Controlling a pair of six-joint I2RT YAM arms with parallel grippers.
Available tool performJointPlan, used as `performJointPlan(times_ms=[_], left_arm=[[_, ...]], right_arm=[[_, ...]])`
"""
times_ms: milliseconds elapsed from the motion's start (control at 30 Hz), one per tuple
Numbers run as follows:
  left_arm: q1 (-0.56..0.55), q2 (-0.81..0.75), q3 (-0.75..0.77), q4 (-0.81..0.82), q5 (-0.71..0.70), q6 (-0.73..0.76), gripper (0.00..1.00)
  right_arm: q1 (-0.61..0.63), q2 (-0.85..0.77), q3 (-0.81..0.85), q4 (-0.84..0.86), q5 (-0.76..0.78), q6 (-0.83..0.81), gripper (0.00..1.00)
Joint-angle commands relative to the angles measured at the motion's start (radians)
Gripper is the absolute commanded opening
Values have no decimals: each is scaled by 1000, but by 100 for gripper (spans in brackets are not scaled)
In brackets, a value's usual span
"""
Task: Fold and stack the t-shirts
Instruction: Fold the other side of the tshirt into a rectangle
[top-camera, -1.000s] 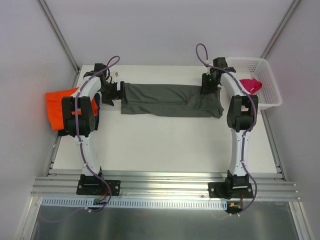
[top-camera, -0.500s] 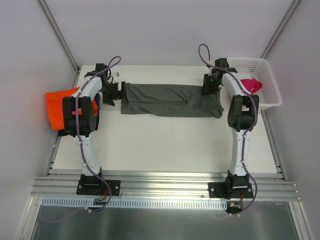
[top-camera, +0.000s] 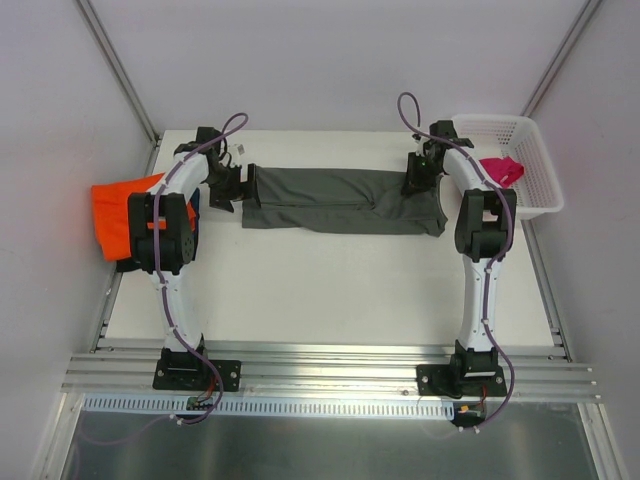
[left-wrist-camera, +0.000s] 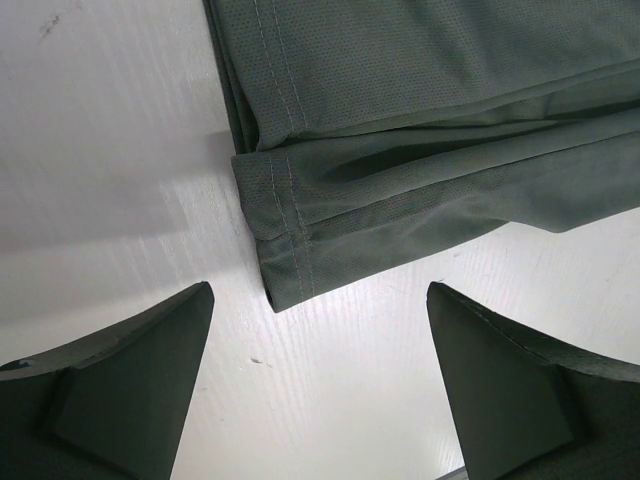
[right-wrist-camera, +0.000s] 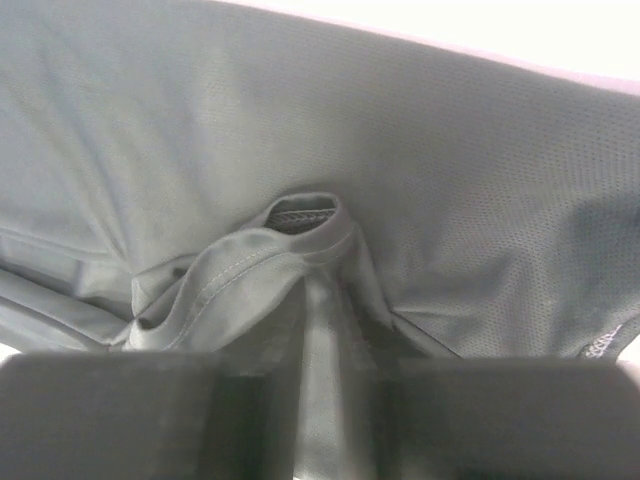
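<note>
Left fingers (left-wrist-camera: 120, 390) shifted right; three t-shirts (top-camera: 340, 200), one basket (top-camera: 535, 150).

The left arm (top-camera: 165, 240) hides part of the orange t-shirt (top-camera: 110, 215).

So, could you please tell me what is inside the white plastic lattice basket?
A crumpled magenta-pink cloth shirt lies in the basket; the right arm hides part of it, so anything there cannot be seen.

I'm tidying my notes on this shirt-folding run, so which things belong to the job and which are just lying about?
Job: grey shirt, pinched by the right end effector; orange shirt; pink shirt; left end effector, open.
Lying about: basket holding the pink shirt; table.
</note>
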Motion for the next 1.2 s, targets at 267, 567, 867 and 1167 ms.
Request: performJointPlan(times_ms=[267, 567, 867, 1167], left_arm=[[0, -39, 6, -5, -3, -2, 89], [5, -58, -21, -5, -24, 0, 89], [5, -6, -18, -7, -26, 3, 88], [-3, 119, 106, -5, -12, 32, 78]], right_arm=[[-10, -37, 6, 0, -6, 16, 1], [-18, -62, 49, 13, 19, 10, 0], [-24, -59, 53, 19, 66, 2, 37], [-4, -30, 15, 11, 34, 10, 42]])
